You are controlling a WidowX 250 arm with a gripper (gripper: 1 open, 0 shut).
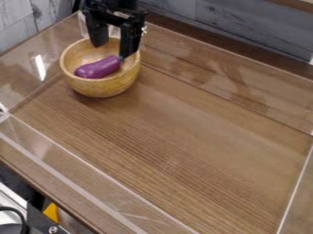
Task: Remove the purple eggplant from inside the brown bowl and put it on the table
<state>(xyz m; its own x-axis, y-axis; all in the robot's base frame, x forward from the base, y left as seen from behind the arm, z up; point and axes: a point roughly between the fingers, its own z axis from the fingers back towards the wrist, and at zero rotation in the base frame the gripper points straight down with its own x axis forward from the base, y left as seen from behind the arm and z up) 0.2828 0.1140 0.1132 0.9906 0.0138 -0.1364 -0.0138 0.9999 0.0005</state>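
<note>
The black gripper (112, 41) hung with its two fingers spread apart and empty, pointing down over the far rim of the brown bowl (102, 85). Inside the bowl lay the purple eggplant (99, 66), glossy and elongated, untouched. The bowl stood on the table (184, 146), near its far left corner. The gripper's upper body was cut off by the top edge.
</note>
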